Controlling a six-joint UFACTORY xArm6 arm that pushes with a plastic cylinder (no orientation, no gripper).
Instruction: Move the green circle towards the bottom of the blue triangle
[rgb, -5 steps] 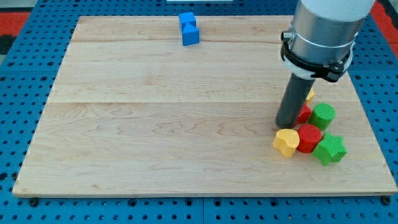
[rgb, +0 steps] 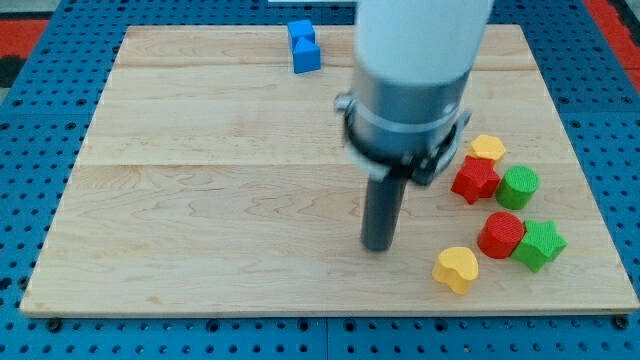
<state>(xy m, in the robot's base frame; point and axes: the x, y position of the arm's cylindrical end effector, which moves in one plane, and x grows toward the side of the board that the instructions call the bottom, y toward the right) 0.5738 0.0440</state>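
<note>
Nearest edge, view's bottom right: yellow heart (rgb: 456, 268) flat on the wooden board (rgb: 200, 230), apart from the rest.
Rod: my tip (rgb: 378, 245) on the board, left of the yellow heart, well left of the cluster, touching no block.
Claw: none on this arm, just the straight dark rod; nothing held.
Next row up: red cylinder (rgb: 501, 235) touching green star (rgb: 540, 244) on its right.
Green circle (rgb: 518, 187): view's right, just above the red cylinder, red star (rgb: 474, 179) against its left side.
Green circle axis: round puck, flat face up, axis vertical; no heading readable.
Behind the red star: yellow block (rgb: 488, 149), looks hexagonal, touching it.
Far edge, view's top: blue triangle (rgb: 306, 56), with a second blue block (rgb: 299, 31) touching its top; well apart from the green circle.
Containers: none; all blocks sit on the bare board.
</note>
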